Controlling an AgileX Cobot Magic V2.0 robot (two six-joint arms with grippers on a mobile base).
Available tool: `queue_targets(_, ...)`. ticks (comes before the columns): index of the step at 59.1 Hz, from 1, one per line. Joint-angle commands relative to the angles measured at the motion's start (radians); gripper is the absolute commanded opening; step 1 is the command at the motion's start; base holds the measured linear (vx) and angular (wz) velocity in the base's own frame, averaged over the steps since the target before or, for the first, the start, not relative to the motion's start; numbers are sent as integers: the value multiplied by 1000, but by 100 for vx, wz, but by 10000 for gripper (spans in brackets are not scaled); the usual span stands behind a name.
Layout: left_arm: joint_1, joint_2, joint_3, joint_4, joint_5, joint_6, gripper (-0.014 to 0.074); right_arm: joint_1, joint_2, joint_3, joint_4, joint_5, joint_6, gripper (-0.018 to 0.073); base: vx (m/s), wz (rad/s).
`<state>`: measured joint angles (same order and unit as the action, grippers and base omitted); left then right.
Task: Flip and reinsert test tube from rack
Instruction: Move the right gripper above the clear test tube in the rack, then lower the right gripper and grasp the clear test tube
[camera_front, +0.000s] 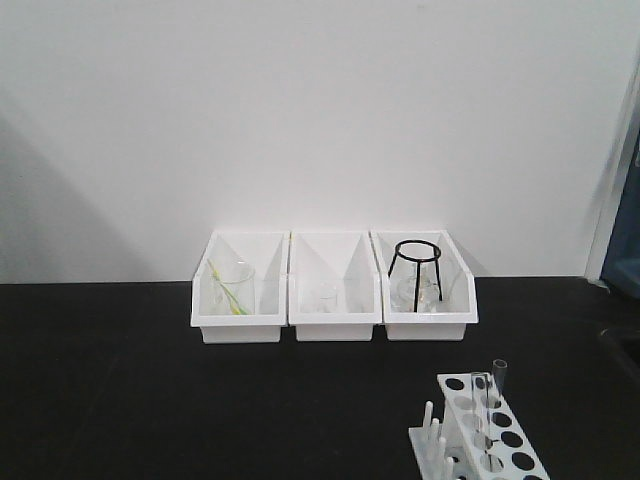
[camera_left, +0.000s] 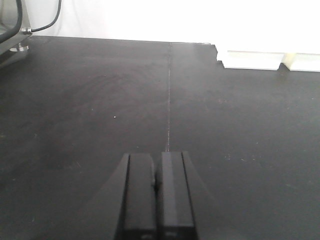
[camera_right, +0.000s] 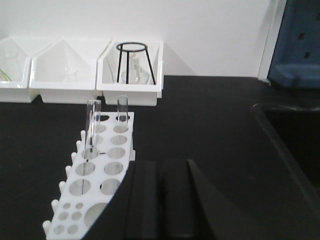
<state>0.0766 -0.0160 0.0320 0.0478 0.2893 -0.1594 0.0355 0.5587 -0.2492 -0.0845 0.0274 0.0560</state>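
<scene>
Right wrist view: right gripper (camera_right: 160, 167) closed, left gripper (camera_left: 157, 159) too; test tubes (camera_right: 91, 125) (camera_right: 122, 106) seemingly upright in rack (camera_right: 109, 148).

this looks like a science lab. a white rack (camera_right: 104, 160) on the black table (camera_front: 150, 380) holds two thin glass test tubes (camera_right: 91, 125). three white bins (camera_front: 335, 318) by the plain white wall (camera_front: 300, 120) hold glass beakers (camera_front: 236, 285) and a black wire tripod stand (camera_right: 120, 65).
</scene>
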Motion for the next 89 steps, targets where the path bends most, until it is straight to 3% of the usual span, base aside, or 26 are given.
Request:
queue_targets(1, -7, -12, 0, -4, -86, 0, -6, -3, 63, -37, -3, -131, 0, 229, 0, 0)
queue_targets(13, -7, -12, 0, -4, -86, 0, -6, -3, 224, -37, -10, -245, -5, 459, 0, 0)
queue_targets(21, -7, -12, 0, -4, -86, 0, -6, 20, 359, -37, -66, -403, -4, 524, 0, 0)
queue_targets(28, -7, -12, 0, -4, -86, 0, -6, 100, 485, -40, -128, -561, 0, 522, 0, 0)
queue_targets(35, -7, -12, 0, -4, -86, 0, -6, 166, 638, -103, -113, -592, -10, 522, 0, 0)
queue_targets(54, -7, -12, 0, -4, -86, 0, -6, 169, 946, -328, -66, -652, -4, 522, 0, 0)
queue_targets(64, -7, -12, 0, -4, -86, 0, -6, 169, 1019, -388, -5, -652, -7, 519, 0, 0)
queue_targets(89, -7, -12, 0, -4, -86, 0, -6, 169, 1118, -446, -6, -681, -4, 419, 0, 0)
